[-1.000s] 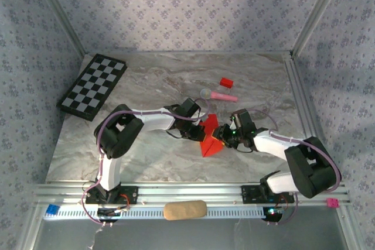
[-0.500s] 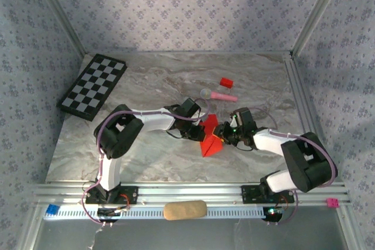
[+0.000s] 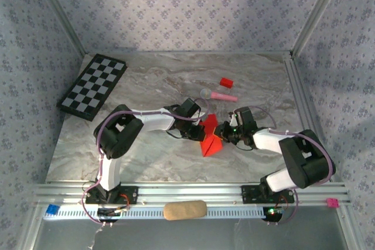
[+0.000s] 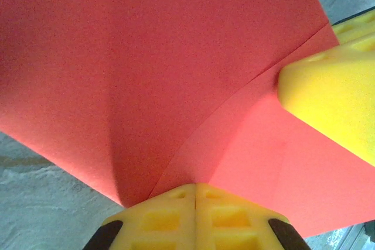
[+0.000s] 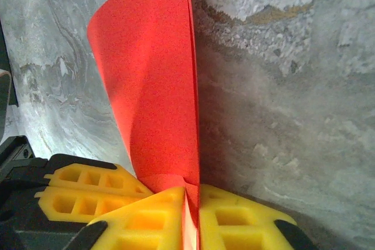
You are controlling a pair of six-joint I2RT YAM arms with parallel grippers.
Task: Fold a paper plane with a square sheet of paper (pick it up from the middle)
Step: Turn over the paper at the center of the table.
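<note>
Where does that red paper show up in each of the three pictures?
Top external: the red paper lies near the table's middle.
Left wrist: red paper fills most of the picture, creased.
Right wrist: red paper rises from bottom centre to the top.
Shared landmark: grey marble tabletop.

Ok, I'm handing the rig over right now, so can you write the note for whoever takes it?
Left gripper: shut on the red sheet of paper, where a crease runs in.
Right gripper: shut on the same sheet's edge, close beside the left one.
Paper: middle of the table, partly folded, lying low with both grippers at it.
Done: sheet grasped, at least one crease in.
Left: the remaining folds; no slim dart with a sharp tip yet.
</note>
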